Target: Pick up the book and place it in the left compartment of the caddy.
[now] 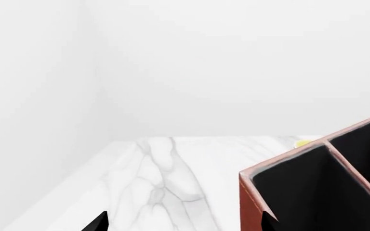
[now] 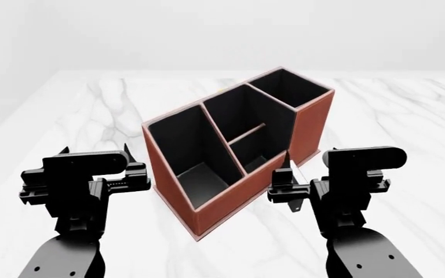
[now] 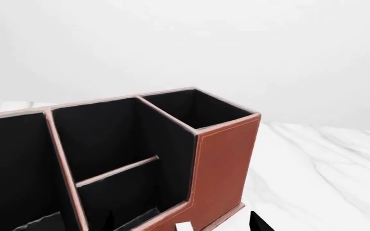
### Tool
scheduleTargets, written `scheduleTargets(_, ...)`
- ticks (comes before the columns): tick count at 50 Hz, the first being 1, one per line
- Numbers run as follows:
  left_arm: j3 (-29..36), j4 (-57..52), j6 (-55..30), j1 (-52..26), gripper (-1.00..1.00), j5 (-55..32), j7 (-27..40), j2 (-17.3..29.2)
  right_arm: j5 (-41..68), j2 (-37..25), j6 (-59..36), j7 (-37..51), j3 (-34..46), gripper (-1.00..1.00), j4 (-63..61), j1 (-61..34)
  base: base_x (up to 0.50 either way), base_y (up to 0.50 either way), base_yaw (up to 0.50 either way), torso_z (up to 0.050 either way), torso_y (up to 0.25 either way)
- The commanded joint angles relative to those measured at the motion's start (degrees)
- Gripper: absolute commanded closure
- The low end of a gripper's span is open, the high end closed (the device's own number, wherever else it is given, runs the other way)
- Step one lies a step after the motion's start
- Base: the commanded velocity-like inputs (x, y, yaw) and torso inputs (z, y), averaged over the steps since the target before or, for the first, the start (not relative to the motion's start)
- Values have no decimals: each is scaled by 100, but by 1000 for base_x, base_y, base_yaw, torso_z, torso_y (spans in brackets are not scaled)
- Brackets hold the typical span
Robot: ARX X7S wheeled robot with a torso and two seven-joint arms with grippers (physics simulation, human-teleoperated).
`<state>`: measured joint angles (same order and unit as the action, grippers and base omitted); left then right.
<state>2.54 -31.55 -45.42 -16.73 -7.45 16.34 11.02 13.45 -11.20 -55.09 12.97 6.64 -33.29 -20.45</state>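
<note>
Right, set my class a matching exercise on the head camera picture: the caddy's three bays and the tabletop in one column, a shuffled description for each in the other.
Column one
1. left compartment
2. middle bay
3. end bay
4. tabletop

Column two
A. split by a low divider
B. white marble with grey veins
C. longest and undivided
D. square, with the tallest walls

Pairs: 1-C, 2-A, 3-D, 4-B

Perhaps an office: bare white walls, marble table (image 2: pixel 91 110).
</note>
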Motion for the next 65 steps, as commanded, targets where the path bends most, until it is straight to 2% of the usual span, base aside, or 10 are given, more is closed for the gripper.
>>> scheduleTargets(1, -23, -18, 18, 18, -100, -32, 39, 27, 264, -180, -1059, -78, -184, -100, 90, -493, 0, 0, 0, 0, 0)
scheduleTargets(2, -20, -19, 22, 21, -100, -31, 44, 30, 196, -281, -989, -83, -80, -100, 95, -513, 0, 0, 0, 0, 0)
scheduleTargets(7, -52, -22, 57, 51, -100, -62, 57, 33, 472, -356, -1527, -298, -531, -100, 413, -1053, 0, 0, 0, 0, 0)
scheduleTargets(9, -53, -39, 54, 58, -100, -74, 64, 30, 425, -630, -1766, -379, -303, -100, 589, -1353, 0, 0, 0, 0, 0)
scheduleTargets(10, -49, -40, 55, 60, -100, -79, 64, 31, 517, -612, -2242, -395, -408, -100, 706, -1596, 0, 0, 0, 0, 0)
scheduleTargets(12, -46, -38, 55, 62, -100, -81, 71, 39, 637, -645, -2623, -510, -493, -100, 948, -1861, 0, 0, 0, 0, 0)
scheduleTargets(24, -73, -29, 90, 102, -100, -125, 108, 59, 932, -733, -3236, -817, -559, -100, 1620, -2222, 0, 0, 0, 0, 0)
scheduleTargets(44, -74, -16, 83, 102, -100, -194, 159, 97, 907, -758, -2580, -1033, -21, -100, 2676, -2168, 0, 0, 0, 0, 0)
scheduleTargets(53, -64, 34, 135, 136, -100, -213, 177, 112, 737, -586, -1996, -1078, 155, -100, 3646, -2445, 0, 0, 0, 0, 0)
scheduleTargets(65, -39, 69, 150, 127, -100, -243, 208, 124, 433, -341, -860, -1362, 549, -100, 5523, -3001, 0, 0, 0, 0, 0)
